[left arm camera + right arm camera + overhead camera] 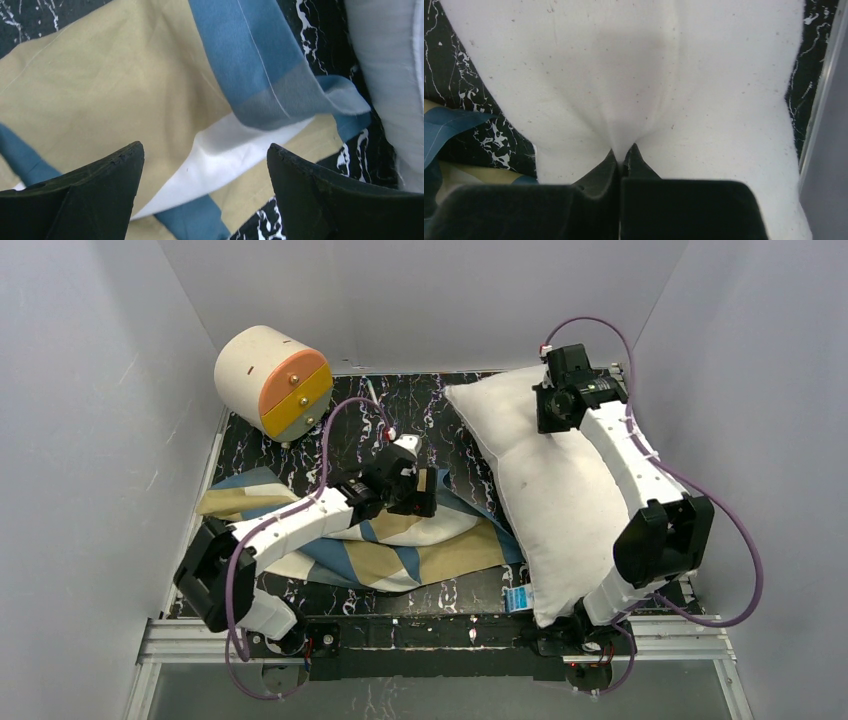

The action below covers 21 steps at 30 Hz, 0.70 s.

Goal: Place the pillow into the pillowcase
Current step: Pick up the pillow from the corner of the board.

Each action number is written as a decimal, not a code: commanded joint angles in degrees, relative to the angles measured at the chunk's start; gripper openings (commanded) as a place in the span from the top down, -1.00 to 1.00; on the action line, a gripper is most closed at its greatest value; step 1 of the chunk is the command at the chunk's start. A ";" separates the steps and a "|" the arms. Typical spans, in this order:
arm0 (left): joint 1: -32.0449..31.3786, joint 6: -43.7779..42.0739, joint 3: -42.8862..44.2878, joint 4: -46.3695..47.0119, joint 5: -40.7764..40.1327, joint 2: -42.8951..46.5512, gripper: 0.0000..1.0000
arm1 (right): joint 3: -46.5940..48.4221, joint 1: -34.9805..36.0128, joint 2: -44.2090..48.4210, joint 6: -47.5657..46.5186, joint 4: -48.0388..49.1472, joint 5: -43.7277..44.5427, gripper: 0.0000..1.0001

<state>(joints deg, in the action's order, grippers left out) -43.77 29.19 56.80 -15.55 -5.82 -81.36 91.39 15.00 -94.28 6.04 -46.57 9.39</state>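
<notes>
The plump white pillow (540, 500) lies along the right side of the table, from the back to the front edge. My right gripper (552, 412) is at its far end, shut on a pinch of the pillow's fabric (649, 65); the cloth puckers into the closed tips (624, 149). The blue, tan and cream pillowcase (400, 555) lies crumpled at centre left, its edge against the pillow. My left gripper (425, 492) hovers open over the pillowcase (100, 90), its fingers (115, 170) wide apart with nothing between them. A strip of the pillow (395, 75) shows at the right of the left wrist view.
A cream cylinder with an orange and yellow face (272, 380) stands at the back left. The table (420, 400) is black with white marbling and is closed in by grey walls on three sides. A small blue tag (517, 598) lies by the pillow's near corner.
</notes>
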 commanded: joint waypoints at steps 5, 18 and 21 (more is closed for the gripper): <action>-1.14 -1.49 1.39 13.50 -3.48 -6.44 -0.38 | 6.22 -2.15 9.58 6.08 -7.40 12.17 0.97; -1.31 -9.34 19.46 26.69 -2.92 -18.17 1.00 | -2.25 -2.46 30.52 17.24 -14.05 13.57 0.97; -1.32 -9.65 24.84 26.77 -2.15 -21.84 1.00 | -1.65 -2.48 32.11 17.06 -15.01 14.48 0.97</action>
<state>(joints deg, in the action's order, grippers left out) -44.82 21.54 75.29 7.77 -8.27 -100.16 88.97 12.53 -63.99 21.06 -59.72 20.88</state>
